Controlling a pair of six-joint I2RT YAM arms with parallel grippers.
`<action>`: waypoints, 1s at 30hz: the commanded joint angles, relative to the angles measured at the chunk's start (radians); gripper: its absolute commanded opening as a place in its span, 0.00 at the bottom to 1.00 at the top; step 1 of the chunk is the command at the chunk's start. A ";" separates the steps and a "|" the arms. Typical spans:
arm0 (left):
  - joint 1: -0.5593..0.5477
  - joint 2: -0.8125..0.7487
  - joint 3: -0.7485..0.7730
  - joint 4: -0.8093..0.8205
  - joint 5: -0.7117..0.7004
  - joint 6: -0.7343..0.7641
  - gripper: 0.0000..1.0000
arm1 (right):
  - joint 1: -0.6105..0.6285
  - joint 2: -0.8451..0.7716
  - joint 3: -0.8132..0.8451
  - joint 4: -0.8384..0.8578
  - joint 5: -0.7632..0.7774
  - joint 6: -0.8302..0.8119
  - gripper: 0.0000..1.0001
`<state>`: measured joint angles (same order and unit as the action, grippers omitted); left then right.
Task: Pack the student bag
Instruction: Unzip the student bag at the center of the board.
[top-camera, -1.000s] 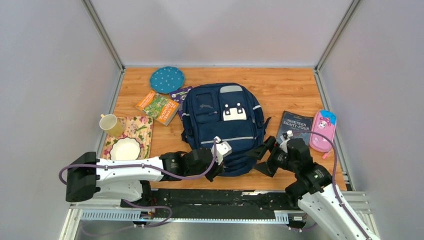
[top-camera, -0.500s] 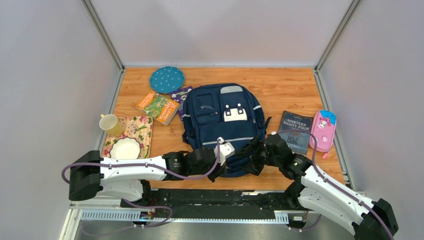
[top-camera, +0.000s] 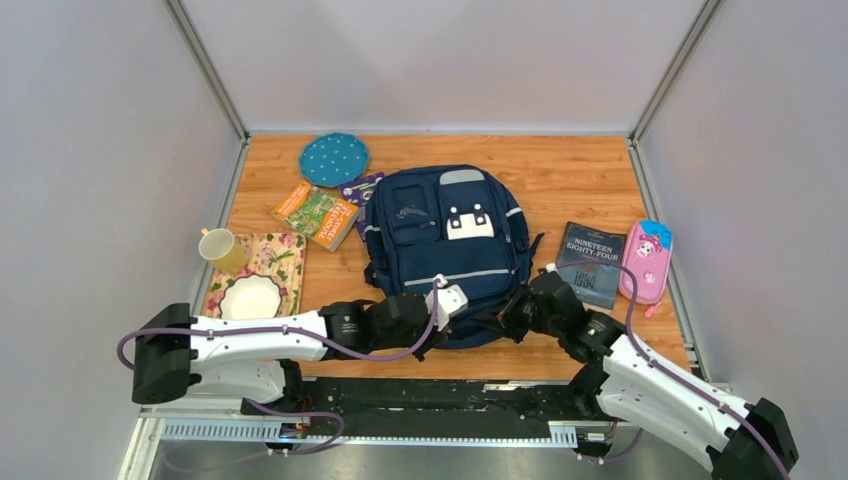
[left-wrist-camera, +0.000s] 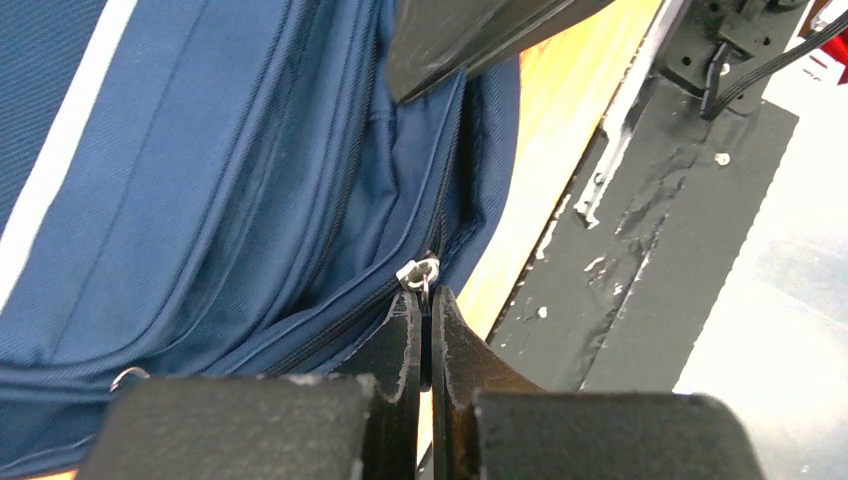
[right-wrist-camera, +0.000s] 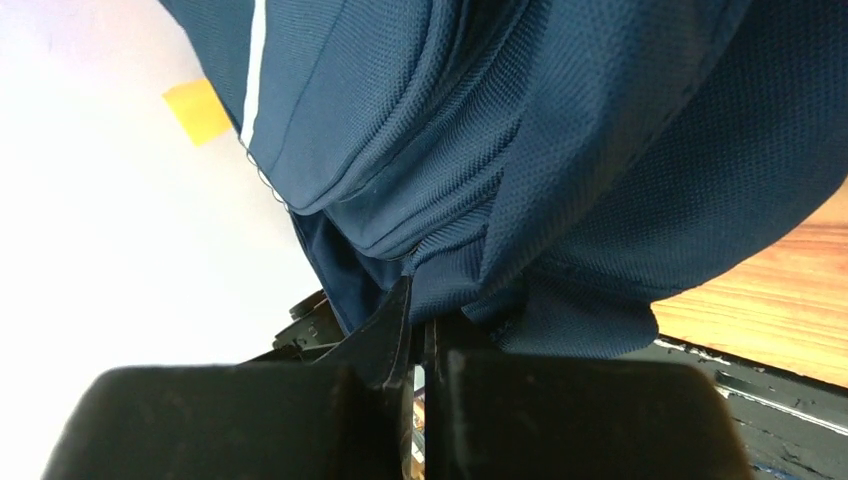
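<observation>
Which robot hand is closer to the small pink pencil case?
Right. The right gripper clamps the near edge of the navy blue fabric backpack, left of the pencil case; the left gripper pinches the silver zipper pull farther left.

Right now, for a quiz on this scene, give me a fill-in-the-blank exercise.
The left fingers pinch a metal ____ pull on the bag.
The book lies between the bag and the pink ____ case.
The mug is ____.
The right fingers pinch fabric of the ____.
Missing: zipper; pencil; yellow; bag.
</observation>
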<state>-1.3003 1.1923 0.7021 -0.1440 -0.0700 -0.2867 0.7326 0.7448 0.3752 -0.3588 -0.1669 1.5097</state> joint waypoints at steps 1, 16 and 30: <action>-0.007 -0.120 -0.002 -0.184 -0.094 0.095 0.00 | -0.027 -0.062 0.021 0.017 0.147 -0.058 0.00; 0.176 -0.309 -0.176 -0.357 -0.087 0.040 0.00 | -0.094 -0.055 0.076 -0.017 0.084 -0.152 0.00; 0.383 -0.227 -0.119 -0.317 -0.301 0.021 0.00 | -0.105 -0.001 0.142 0.001 -0.012 -0.226 0.00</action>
<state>-0.9638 0.9768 0.5655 -0.4313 -0.3019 -0.2947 0.6464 0.7341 0.4603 -0.4168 -0.1967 1.3281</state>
